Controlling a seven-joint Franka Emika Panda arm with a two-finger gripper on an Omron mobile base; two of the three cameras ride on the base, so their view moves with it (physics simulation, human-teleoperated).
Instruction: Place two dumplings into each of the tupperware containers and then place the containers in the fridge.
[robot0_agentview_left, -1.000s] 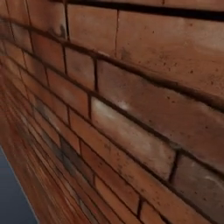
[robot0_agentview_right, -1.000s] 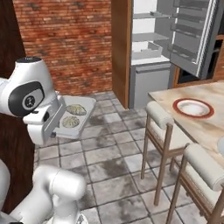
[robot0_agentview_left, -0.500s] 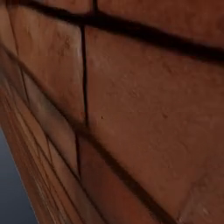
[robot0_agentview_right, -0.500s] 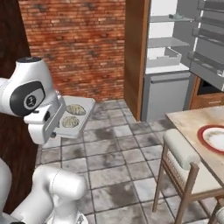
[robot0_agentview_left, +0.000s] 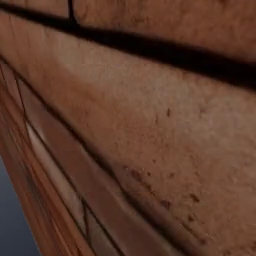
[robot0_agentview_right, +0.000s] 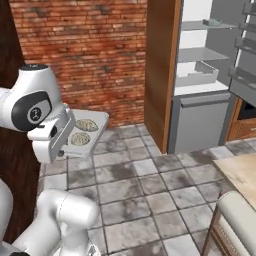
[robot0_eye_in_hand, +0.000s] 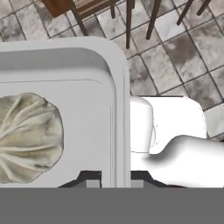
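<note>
My gripper (robot0_agentview_right: 66, 135) is shut on the rim of the pale whitish-grey tupperware container (robot0_agentview_right: 98, 129) and holds it level above the floor, in front of the arm. Two dumplings (robot0_agentview_right: 87, 125) (robot0_agentview_right: 80, 139) lie in it. In the hand view the tray's wall (robot0_eye_in_hand: 120, 113) passes between the two fingertips of the gripper (robot0_eye_in_hand: 114, 180), and one dumpling (robot0_eye_in_hand: 26, 138) lies at the left. The fridge (robot0_agentview_right: 200, 55) stands open at the right, with a brown wooden side. A small teal tray (robot0_agentview_right: 214, 22) sits on its upper shelf.
A brick wall (robot0_agentview_right: 85, 50) runs behind the arm and lies very close in the left base view (robot0_agentview_left: 150, 125). A wooden table corner (robot0_agentview_right: 240, 172) and a padded chair (robot0_agentview_right: 235, 220) sit at the lower right. Chair legs (robot0_eye_in_hand: 130, 22) stand on the tiled floor (robot0_agentview_right: 150, 190).
The base has moved, so the whole scene has shifted: the fridge has slid right and grown nearer, the table has gone off to the right. The container stays in the gripper.
</note>
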